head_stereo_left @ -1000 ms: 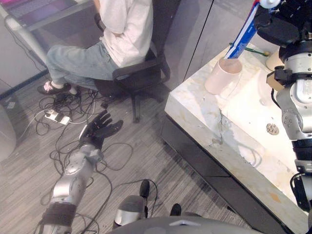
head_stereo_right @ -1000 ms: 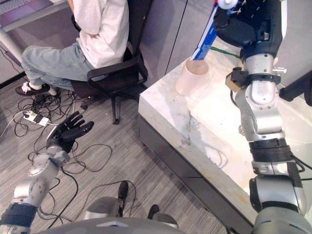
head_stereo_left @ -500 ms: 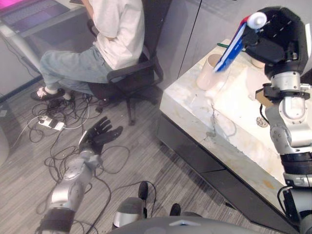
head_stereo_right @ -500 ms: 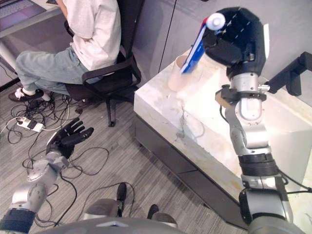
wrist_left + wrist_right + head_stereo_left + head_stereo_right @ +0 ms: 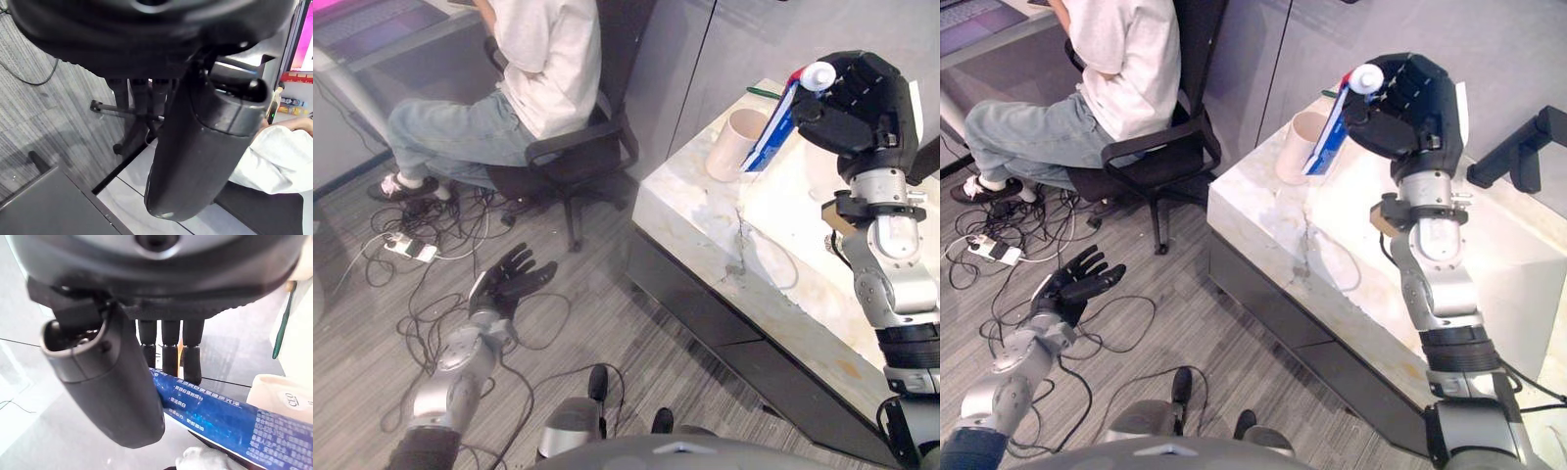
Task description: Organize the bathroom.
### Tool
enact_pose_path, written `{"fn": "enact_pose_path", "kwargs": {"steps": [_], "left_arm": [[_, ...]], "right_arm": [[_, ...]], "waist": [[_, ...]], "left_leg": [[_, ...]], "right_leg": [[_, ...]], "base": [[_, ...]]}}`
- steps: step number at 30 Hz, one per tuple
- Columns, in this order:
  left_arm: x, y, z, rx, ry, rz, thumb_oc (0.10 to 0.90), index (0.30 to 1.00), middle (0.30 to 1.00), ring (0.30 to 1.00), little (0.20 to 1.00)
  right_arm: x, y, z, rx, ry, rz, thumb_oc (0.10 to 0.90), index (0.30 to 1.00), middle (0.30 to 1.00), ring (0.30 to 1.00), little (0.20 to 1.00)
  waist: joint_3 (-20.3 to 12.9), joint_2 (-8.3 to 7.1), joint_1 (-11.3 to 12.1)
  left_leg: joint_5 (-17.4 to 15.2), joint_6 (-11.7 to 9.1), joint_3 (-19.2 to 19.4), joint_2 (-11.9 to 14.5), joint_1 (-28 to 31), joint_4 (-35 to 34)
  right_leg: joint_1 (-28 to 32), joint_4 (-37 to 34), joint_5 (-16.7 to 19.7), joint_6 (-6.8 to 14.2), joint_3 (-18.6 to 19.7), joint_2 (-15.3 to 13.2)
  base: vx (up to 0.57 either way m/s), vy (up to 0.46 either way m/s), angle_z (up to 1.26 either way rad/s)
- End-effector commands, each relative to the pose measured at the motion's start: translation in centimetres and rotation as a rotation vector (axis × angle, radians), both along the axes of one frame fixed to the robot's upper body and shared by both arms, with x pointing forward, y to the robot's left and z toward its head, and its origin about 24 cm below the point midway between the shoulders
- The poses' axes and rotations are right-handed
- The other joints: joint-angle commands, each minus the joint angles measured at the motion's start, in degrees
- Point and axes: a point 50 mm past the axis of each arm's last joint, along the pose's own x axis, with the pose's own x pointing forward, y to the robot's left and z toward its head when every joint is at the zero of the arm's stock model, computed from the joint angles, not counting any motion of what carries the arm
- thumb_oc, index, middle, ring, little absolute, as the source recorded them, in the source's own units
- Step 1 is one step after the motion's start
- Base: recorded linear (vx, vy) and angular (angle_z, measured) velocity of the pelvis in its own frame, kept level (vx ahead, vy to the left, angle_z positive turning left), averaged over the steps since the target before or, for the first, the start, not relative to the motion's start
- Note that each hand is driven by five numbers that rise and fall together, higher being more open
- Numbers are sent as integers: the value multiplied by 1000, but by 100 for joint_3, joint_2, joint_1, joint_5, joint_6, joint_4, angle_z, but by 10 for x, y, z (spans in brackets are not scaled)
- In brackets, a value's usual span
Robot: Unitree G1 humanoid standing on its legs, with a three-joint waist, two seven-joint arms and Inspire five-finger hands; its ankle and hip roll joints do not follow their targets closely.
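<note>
My left hand (image 5: 509, 284) hangs low over the floor (image 5: 607, 323), fingers spread, holding nothing. Person (image 5: 509, 88) on an office chair (image 5: 573, 147) beyond it. Pale cup (image 5: 732, 143) stands upright near the table's (image 5: 705, 215) far corner. My right hand (image 5: 857, 103) is raised above the table, fingers and thumb clamped on the blue toothpaste tube (image 5: 773, 127), white cap up, lower end just beside the cup.

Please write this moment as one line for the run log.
right hand: shut on toothpaste tube | near cup on counter | left hand: open, idle
</note>
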Motion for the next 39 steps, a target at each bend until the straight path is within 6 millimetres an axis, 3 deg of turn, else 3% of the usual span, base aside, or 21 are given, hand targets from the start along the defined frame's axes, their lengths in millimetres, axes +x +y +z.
{"fn": "enact_pose_path", "kwargs": {"steps": [1, 2, 4, 7, 9, 10, 12, 13, 16, 17, 22, 26, 39], "left_arm": [[6, -3, 20, 15, -127, -46, 800, 900, 900, 900, 900], [6, -2, 20, 15, -128, -55, 800, 900, 900, 900, 900], [7, -3, 20, 14, -130, -60, 800, 900, 900, 900, 900], [10, -3, 22, 19, -138, -76, 800, 900, 900, 900, 900], [11, -3, 22, 22, -139, -74, 800, 900, 900, 900, 900], [14, -4, 22, 19, -143, -70, 800, 900, 900, 900, 900], [20, -9, 23, 14, -154, -71, 800, 900, 900, 900, 900], [20, -9, 23, 13, -154, -71, 800, 900, 900, 900, 900], [21, -14, 24, 10, -160, -71, 800, 900, 900, 900, 900], [19, -15, 24, 10, -164, -58, 800, 900, 900, 900, 900], [15, -17, 21, 1, -156, -54, 800, 900, 900, 900, 900], [8, -15, 16, 0, -137, -48, 800, 900, 900, 900, 900], [1, -15, 14, -24, -133, -23, 800, 900, 900, 900, 900]], "right_arm": [[-25, -8, 93, -38, -446, -35, 400, 300, 300, 300, 300], [-27, -11, 99, -16, -460, -24, 400, 300, 300, 300, 300], [-27, -11, 100, -12, -466, -15, 400, 300, 300, 300, 300], [-31, -13, 101, 30, -473, 22, 400, 300, 300, 300, 300], [-32, -13, 102, 47, -479, 44, 400, 300, 300, 300, 300], [-32, -10, 104, 37, -475, 39, 400, 300, 300, 300, 300], [-33, -8, 109, 19, -489, 19, 400, 300, 300, 300, 300], [-33, -8, 110, 12, -493, 16, 400, 300, 300, 300, 300], [-35, -10, 108, -1, -492, 14, 400, 300, 300, 300, 300], [-35, -10, 106, -7, -490, 6, 400, 300, 300, 300, 300], [-27, -13, 107, -13, -441, -32, 400, 300, 300, 300, 300], [-21, -13, 103, -38, -414, -47, 400, 300, 300, 300, 300], [-17, 2, 81, -56, -335, 53, 400, 300, 300, 300, 300]], "waist": [[-926, 82, 142], [-897, 94, 133], [-880, 115, 126], [-814, 266, 69], [-813, 294, 27], [-822, 288, -18], [-852, 211, -145], [-853, 205, -165], [-855, 122, -300], [-808, 95, -372], [-863, 34, -271], [-936, 3, -188], [-943, 39, -141]], "left_leg": [[-510, -39, -104, -13, 328, -13], [-519, 21, -144, -62, 335, 6], [-526, 38, -163, -64, 349, 9], [-530, 57, -259, -14, 400, 18], [-533, 41, -287, -8, 421, 10], [-544, 28, -323, -17, 445, -7], [-611, -27, -463, -67, 506, -21], [-621, -32, -487, -70, 519, -22], [-734, -38, -588, -184, 599, -23], [-806, -27, -630, -213, 691, -23], [-789, -65, -706, -169, 681, -23], [-767, -103, -537, -130, 634, -23], [-696, -158, -229, -32, 559, -19]], "right_leg": [[-753, 1447, -73, 171, -117, 108], [-963, 1988, 135, 239, -65, 4], [-1049, 2230, 246, 249, -60, -48], [-1488, 3365, 531, 242, 110, -210], [-1622, 3476, 545, 227, 204, -212], [-1680, 3274, 503, 207, 230, -176], [-1630, 2088, 266, 178, 367, 85], [-1600, 1922, 238, 175, 387, 127], [-1650, 1018, 411, 201, 516, 311], [-1889, 947, 771, 299, 596, 349], [-1593, 464, 693, 168, 478, 416], [-1154, 81, 640, 80, 507, 479], [-757, -42, 352, -36, 568, 563]], "base": [[2, 76, 0], [-16, 83, -2], [-19, 67, -2], [-36, 75, -6], [-16, 24, 7], [18, -53, 13], [60, -104, 9], [73, -89, 12], [85, -71, 25], [105, -99, 33], [103, -88, 33], [92, -47, 2], [35, -19, -5]]}}
